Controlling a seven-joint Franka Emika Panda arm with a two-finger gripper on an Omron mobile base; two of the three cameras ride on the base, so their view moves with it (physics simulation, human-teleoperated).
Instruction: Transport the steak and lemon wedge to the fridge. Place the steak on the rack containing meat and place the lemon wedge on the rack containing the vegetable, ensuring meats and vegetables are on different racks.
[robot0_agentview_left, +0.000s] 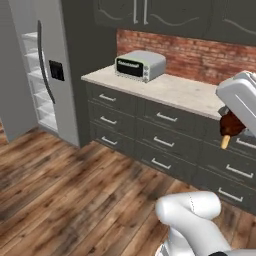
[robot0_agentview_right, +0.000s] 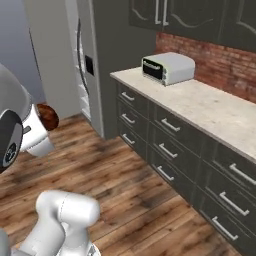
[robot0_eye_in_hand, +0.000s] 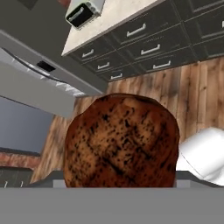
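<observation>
- The steak (robot0_eye_in_hand: 121, 142) is a rounded red-brown lump, its seared face speckled with dark char marks; the left base view shows a pale tan stub hanging from its lower end.
- It sits in the gripper (robot0_agentview_left: 231, 125), carried in the air above the wooden floor (robot0_agentview_left: 75, 190), in front of the dark drawers (robot0_agentview_left: 165, 142) and well apart from the fridge (robot0_agentview_left: 47, 75).
- The fingers are hidden behind the meat, but they stand spread wide, pinching the steak between them.
- The fridge has its door swung open, with white shelves (robot0_agentview_left: 39, 75) showing inside; what lies on them cannot be made out.
- A toaster oven (robot0_agentview_left: 140, 65) rests on the pale counter (robot0_agentview_left: 175, 90), its door closed.
</observation>
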